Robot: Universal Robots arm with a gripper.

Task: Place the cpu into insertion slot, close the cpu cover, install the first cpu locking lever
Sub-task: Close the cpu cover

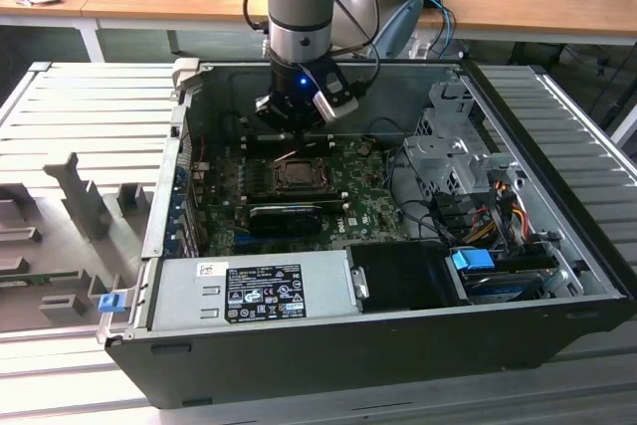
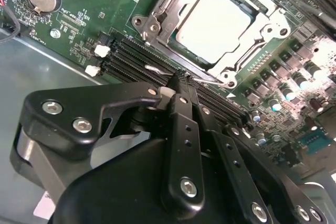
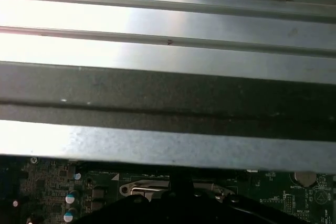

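The cpu [image 2: 212,22] lies flat in the insertion slot [image 2: 140,22], its pale face showing through the cut-out of the cpu cover [image 2: 274,24], which is folded down over it. My gripper [image 2: 181,80] is shut, its black fingertips together right at the socket's edge. They touch a thin silver wire lever [image 2: 153,69] running along that edge; I cannot tell whether they clasp it. In the exterior view the gripper [image 1: 297,131] hangs inside the open computer case just above the far side of the socket [image 1: 297,174].
A black graphics card [image 1: 284,214] lies just in front of the socket. A power supply [image 1: 249,291] fills the case's near side, with a drive cage [image 1: 448,146] and cables [image 1: 478,216] on the exterior view's right. Memory slots [image 2: 126,56] run beside the fingers.
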